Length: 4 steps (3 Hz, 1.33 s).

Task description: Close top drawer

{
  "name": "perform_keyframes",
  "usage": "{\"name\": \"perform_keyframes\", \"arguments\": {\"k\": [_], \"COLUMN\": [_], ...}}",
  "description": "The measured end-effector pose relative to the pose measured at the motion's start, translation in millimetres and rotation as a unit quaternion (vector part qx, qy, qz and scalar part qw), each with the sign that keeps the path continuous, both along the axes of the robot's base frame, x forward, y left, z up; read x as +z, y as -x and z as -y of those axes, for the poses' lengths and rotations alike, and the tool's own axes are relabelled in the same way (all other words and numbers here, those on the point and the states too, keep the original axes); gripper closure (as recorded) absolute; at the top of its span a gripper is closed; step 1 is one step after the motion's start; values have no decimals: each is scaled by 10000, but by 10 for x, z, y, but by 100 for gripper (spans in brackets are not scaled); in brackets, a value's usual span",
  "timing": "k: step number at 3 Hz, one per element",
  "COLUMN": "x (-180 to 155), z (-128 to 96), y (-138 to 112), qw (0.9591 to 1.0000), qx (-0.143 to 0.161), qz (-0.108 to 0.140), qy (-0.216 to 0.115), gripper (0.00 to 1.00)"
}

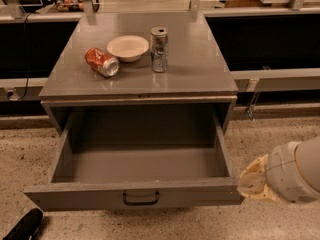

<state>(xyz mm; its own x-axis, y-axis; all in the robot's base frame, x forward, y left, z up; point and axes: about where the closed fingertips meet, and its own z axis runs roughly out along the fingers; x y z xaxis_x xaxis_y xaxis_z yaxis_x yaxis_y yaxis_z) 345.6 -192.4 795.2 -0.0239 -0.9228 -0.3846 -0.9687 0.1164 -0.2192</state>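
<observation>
The top drawer (75,196) is pulled far out of the grey cabinet and its inside shows nothing in it. Its flat grey front faces me, with a small dark bail handle (141,199) at the centre. My gripper (251,183), cream-coloured on a white wrist, is at the lower right, right beside the right end of the drawer front at about its height. I cannot tell whether it touches the front. The drawers beneath are hidden.
On the cabinet top (200,69) lie a red can (102,62) on its side, a white bowl (128,47) and an upright silver can (159,49). Dark counters stand to both sides. A black object (22,226) lies on the speckled floor at the lower left.
</observation>
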Motion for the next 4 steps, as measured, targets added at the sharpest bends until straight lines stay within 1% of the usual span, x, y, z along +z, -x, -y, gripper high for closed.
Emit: {"name": "perform_keyframes", "arguments": {"k": [1, 2, 3, 4], "x": [-376, -981, -1460, -1776], "z": [-169, -279, -356, -478], "y": [111, 203, 222, 112], "qw": [9996, 9989, 9977, 9960], "qx": [226, 456, 649, 860], "qz": [49, -35, -185, -259], "qy": [176, 63, -13, -27], "gripper": [100, 100, 100, 100]}}
